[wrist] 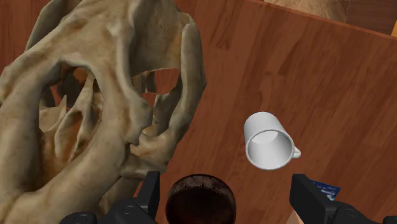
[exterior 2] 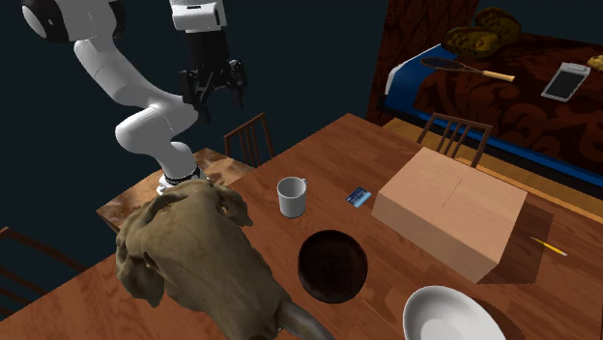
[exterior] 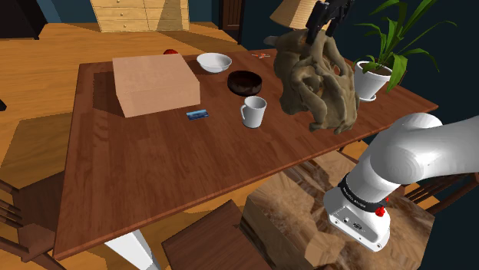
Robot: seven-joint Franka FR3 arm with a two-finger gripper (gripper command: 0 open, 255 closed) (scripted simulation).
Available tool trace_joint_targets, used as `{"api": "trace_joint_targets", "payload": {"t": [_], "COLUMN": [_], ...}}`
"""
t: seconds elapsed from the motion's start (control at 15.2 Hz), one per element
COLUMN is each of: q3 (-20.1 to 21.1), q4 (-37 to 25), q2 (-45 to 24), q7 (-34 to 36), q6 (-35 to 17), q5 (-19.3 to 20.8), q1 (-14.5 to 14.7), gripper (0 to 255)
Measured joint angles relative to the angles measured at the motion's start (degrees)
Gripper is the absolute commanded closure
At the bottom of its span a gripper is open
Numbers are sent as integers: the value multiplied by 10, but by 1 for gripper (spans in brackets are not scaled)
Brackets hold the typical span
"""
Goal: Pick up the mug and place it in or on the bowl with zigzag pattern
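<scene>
the tool (exterior 2: 217, 97) hangs high over the worktop (exterior: 138, 176), its fingers wide apart and empty. in the shoulder view the white mug (exterior: 252, 112) stands upright on the worktop. the dark bowl (exterior: 245, 82) is just beside it at 12 o'clock and the big skull (exterior: 318, 77) is near at 3 o'clock. coming down, the tool may clip the skull. an off-centre pinch on the rim could tip the mug. no zigzag shows clearly, so the white bowl (exterior: 213, 62) at 11 o'clock might be mistaken for the target.
</scene>
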State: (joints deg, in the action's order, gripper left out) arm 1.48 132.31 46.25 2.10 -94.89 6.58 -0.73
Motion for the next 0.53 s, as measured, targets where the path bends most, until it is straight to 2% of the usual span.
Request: {"api": "trace_joint_targets", "payload": {"t": [0.26, 0.53], "q3": [-1, -4], "q4": [19, 62], "q2": [-20, -56], "q7": [11, 31], "q6": [-30, -93], "q5": [-10, -28], "q1": [0, 2], "gripper": [0, 0]}}
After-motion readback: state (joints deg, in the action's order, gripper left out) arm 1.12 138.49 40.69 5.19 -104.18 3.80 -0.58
